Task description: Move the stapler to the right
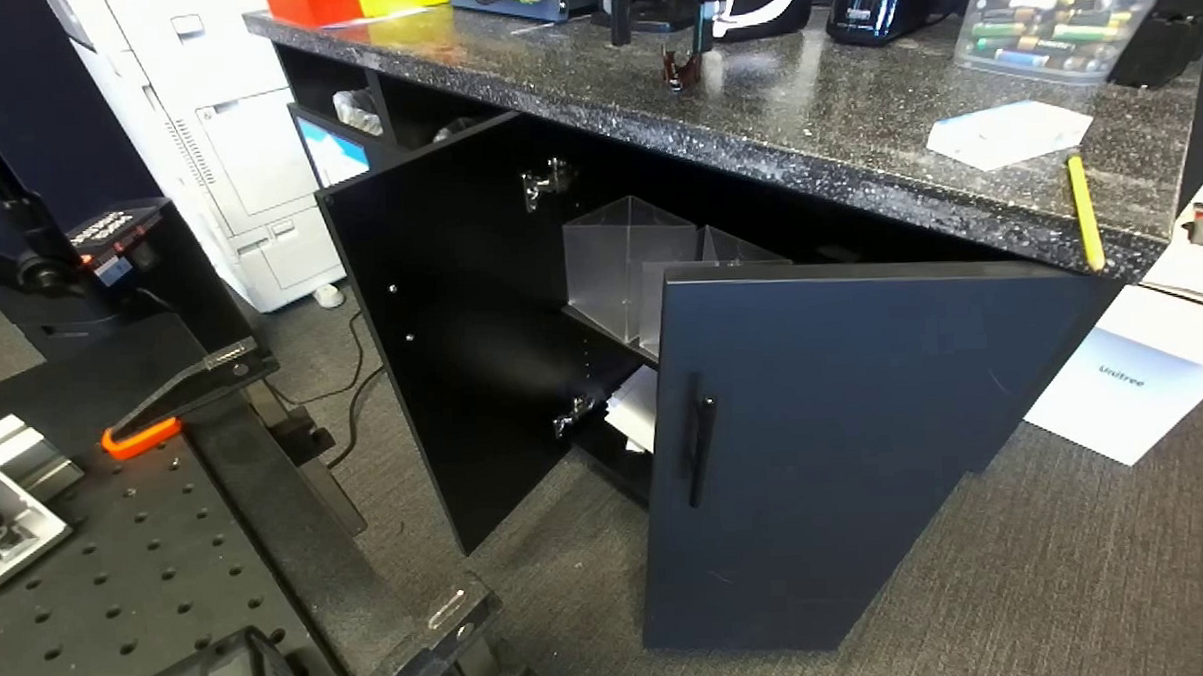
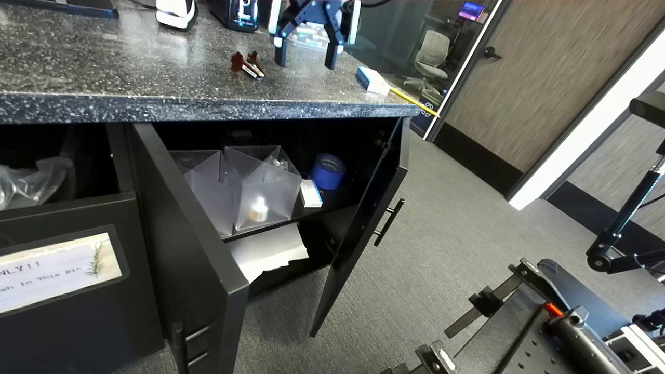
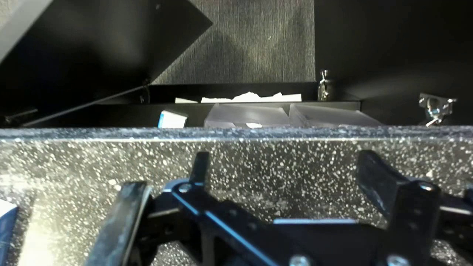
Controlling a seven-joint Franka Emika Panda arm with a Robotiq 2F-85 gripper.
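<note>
The stapler is a small dark reddish thing on the speckled countertop [image 2: 171, 78]. In an exterior view the stapler [image 2: 247, 65] lies left of my gripper [image 2: 305, 57], with bare counter between it and the nearer finger. In an exterior view the stapler [image 1: 681, 71] shows just below the tip of one finger of my gripper [image 1: 662, 38]. In the wrist view my gripper [image 3: 282, 159] has its fingers spread wide with only counter between them. It is open and empty, above the counter near its front edge. The stapler does not show in the wrist view.
A white and blue box [image 2: 373, 81] and a yellow pencil [image 2: 413, 101] lie at the counter's end. A clear bin of markers [image 1: 1041, 27], a black device [image 1: 875, 3] and a white-and-black object [image 1: 765, 10] stand behind. Cabinet doors [image 1: 856, 449] hang open below.
</note>
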